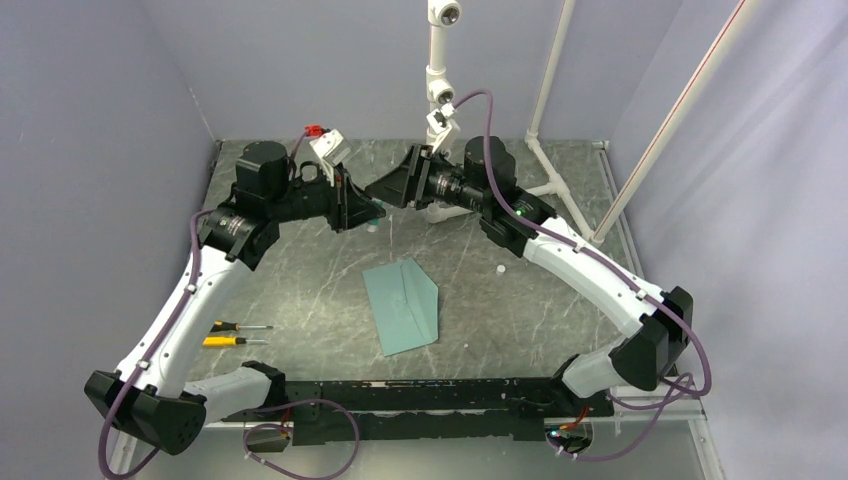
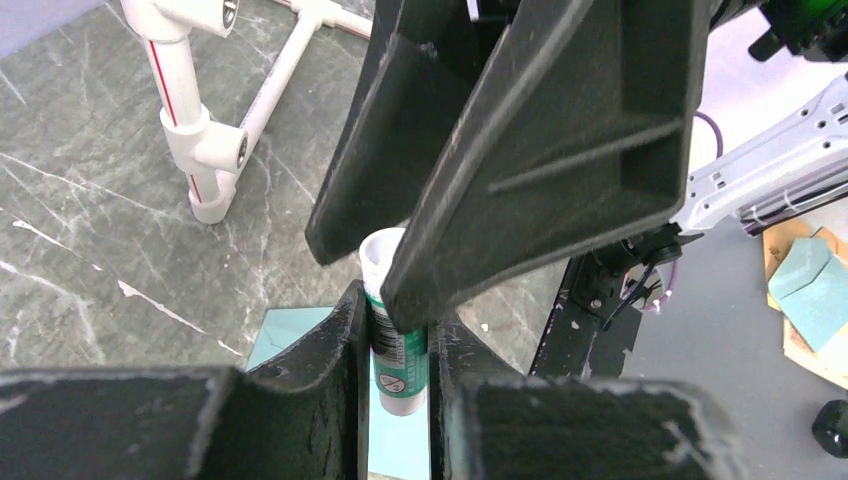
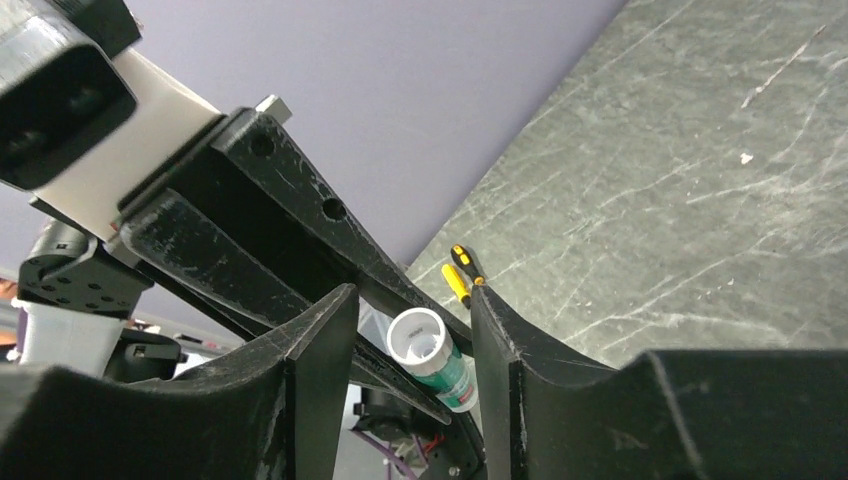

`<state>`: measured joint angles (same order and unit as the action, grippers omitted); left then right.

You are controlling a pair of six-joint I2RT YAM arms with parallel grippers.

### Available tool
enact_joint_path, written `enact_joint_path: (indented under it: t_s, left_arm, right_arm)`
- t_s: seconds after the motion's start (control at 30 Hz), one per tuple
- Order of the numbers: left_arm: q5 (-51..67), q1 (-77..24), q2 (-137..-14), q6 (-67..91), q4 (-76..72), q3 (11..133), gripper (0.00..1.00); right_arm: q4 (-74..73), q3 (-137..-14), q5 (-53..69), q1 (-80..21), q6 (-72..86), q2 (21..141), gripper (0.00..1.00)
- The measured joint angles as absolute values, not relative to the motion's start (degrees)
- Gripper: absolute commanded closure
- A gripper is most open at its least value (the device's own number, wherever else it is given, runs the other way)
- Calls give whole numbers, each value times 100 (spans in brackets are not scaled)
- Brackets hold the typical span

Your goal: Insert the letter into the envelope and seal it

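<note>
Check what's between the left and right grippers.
A glue stick: the left gripper clamps its green-labelled body, and its white open end sits inside the open right gripper. Both wrist views show it.

Soft, even overhead light, moderately bright; faint shadows on the marbled table (image 1: 300,290) in the top view; no hard glare; closest black parts in both wrist views slightly blurred; glue tube (image 3: 432,355) sharp; left wrist view's upper right washed pale.
</note>
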<state>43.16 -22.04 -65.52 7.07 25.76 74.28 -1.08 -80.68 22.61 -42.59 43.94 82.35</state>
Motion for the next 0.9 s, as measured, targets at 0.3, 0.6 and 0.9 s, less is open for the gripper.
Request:
enact_joint_path:
  t_s: [0.3, 0.6, 0.9]
  left_arm:
    - [4368, -2204, -6547, 1002, 2467, 7428, 98]
    - [4550, -2220, -6523, 808, 2580, 7428, 98]
    - [4117, -2211, -5986, -1188, 2091, 6626, 97]
  right_arm:
    - [-362, -8169, 2379, -4333, 4060, 8287, 77]
    - [-954, -8466, 2696, -4311, 3559, 8294, 100]
    - [-1776, -9035, 1894, -4407, 5310, 8750, 98]
